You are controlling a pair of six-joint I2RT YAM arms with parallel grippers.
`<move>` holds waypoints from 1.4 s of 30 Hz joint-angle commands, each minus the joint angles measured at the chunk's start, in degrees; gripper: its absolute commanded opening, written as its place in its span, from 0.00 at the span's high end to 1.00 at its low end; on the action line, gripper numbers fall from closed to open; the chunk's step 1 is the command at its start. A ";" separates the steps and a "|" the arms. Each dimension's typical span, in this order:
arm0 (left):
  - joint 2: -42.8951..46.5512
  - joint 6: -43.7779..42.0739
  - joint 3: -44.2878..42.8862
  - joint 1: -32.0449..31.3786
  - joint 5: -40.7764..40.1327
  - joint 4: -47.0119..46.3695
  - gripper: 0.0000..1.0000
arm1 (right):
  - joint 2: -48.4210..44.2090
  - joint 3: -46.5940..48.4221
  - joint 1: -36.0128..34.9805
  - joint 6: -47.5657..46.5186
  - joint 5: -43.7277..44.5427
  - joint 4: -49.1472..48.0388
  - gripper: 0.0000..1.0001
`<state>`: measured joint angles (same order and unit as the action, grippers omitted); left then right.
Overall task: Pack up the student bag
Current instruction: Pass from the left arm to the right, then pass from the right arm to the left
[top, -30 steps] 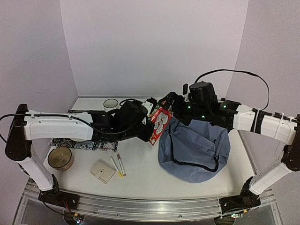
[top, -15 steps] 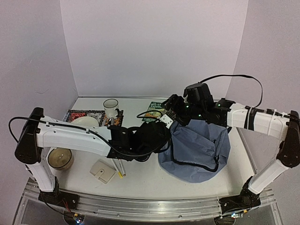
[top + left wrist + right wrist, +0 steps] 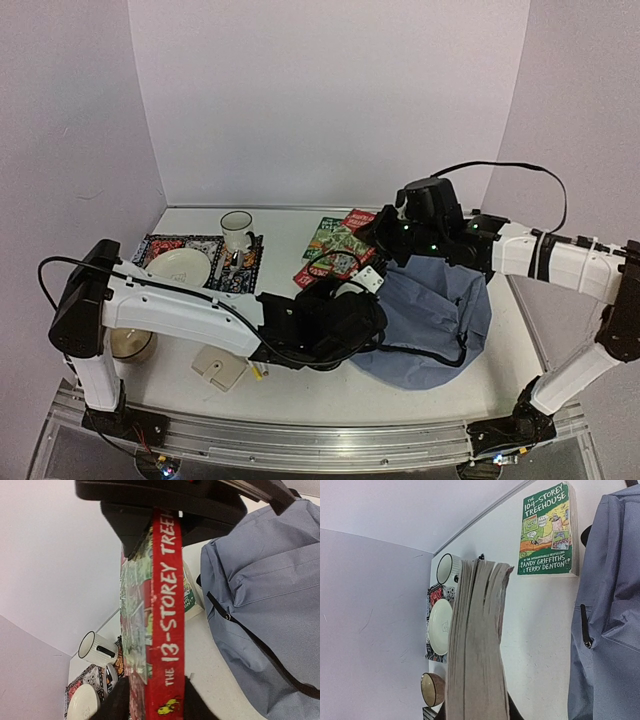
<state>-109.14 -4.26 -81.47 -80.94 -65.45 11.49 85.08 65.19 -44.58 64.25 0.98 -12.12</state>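
Observation:
The student bag, blue-grey with black zippers, lies slumped at the right of the table and also shows in the left wrist view and the right wrist view. A red book, with "The 13-Storey Tree…" on its spine, hangs in the air just left of the bag between both grippers. My left gripper is shut on its near end, fingers against both covers. My right gripper is shut on the far end, the page edges filling its view.
A green book lies flat on the table behind the red one. A white mug, a plate on a patterned mat, a brown bowl, a beige wallet and pens fill the left side.
My left arm has swung right and forward across the table with the red book. My right gripper, open before, has closed on the book's far end.

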 commanded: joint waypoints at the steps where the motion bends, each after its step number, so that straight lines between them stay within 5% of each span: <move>1: 3.85 3.73 0.46 0.21 -0.94 -0.61 0.51 | -4.85 -1.38 1.36 -1.76 -1.95 -5.96 1.00; 4: 7.61 8.09 3.56 0.27 2.05 -0.69 0.25 | -6.68 -3.47 2.30 -2.95 -2.64 -9.48 1.00; 9: 15.26 17.69 9.78 1.77 10.80 -0.85 0.01 | -10.18 -7.63 3.70 -3.87 -3.28 -15.43 1.00; 19: 35.34 38.43 30.21 17.05 44.69 -18.56 0.00 | -16.54 -17.60 4.55 -2.93 -1.96 -29.48 1.00; 29: 35.85 55.64 37.95 26.30 67.36 -35.31 0.00 | -19.83 -24.56 4.58 -1.17 -1.13 -41.18 1.00; 42: 24.30 75.89 38.94 28.21 76.14 -60.71 0.01 | -20.22 -29.23 4.57 3.40 -3.09 -50.87 1.00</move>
<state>-81.73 64.35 -40.38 -53.04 6.49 -36.81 67.16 35.34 -40.03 65.36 -0.91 -52.31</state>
